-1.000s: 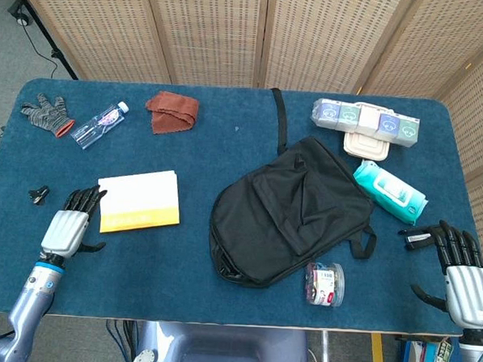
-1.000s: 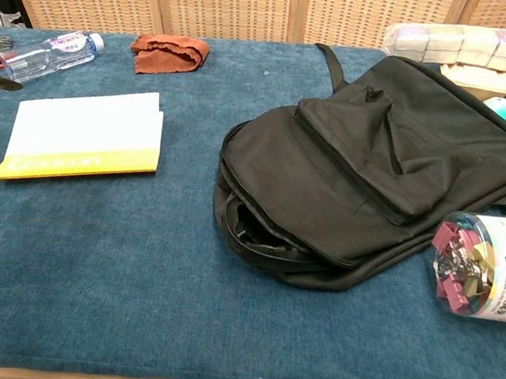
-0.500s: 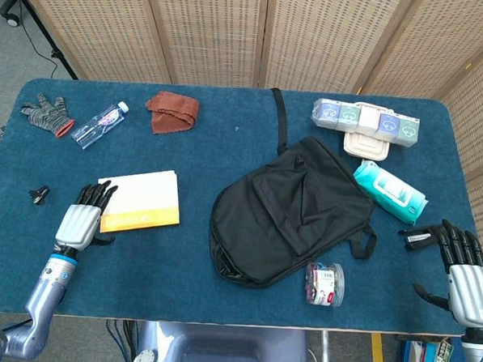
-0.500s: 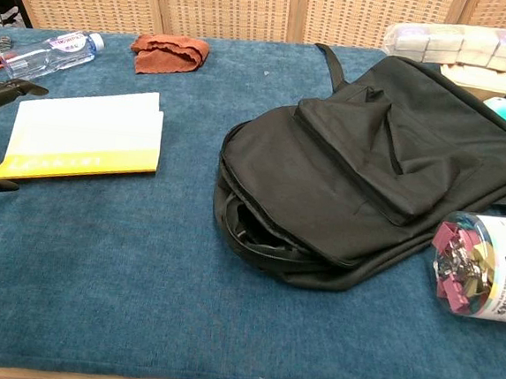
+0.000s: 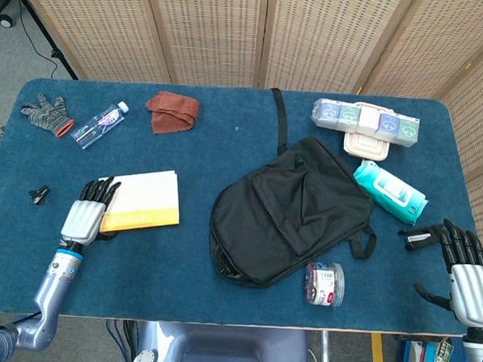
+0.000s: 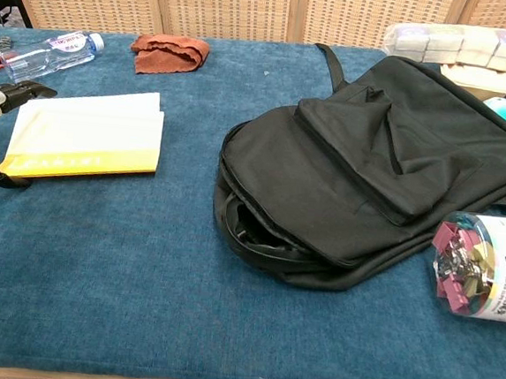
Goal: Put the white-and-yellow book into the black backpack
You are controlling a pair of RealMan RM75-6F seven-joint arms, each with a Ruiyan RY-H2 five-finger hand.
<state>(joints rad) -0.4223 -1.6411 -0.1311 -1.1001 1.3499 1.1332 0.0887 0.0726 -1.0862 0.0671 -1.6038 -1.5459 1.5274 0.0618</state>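
Both hands spread wide: left hand (image 5: pixel 86 214) touches the flat white-and-yellow book's (image 5: pixel 142 198) near corner; soft black backpack (image 5: pixel 293 210) lies between it and the right hand (image 5: pixel 464 270).

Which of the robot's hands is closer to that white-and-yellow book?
The left hand. It sits right at the book's left edge, fingertips reaching its corner. The right hand is far across the table, beyond the black backpack, near the table's right edge.
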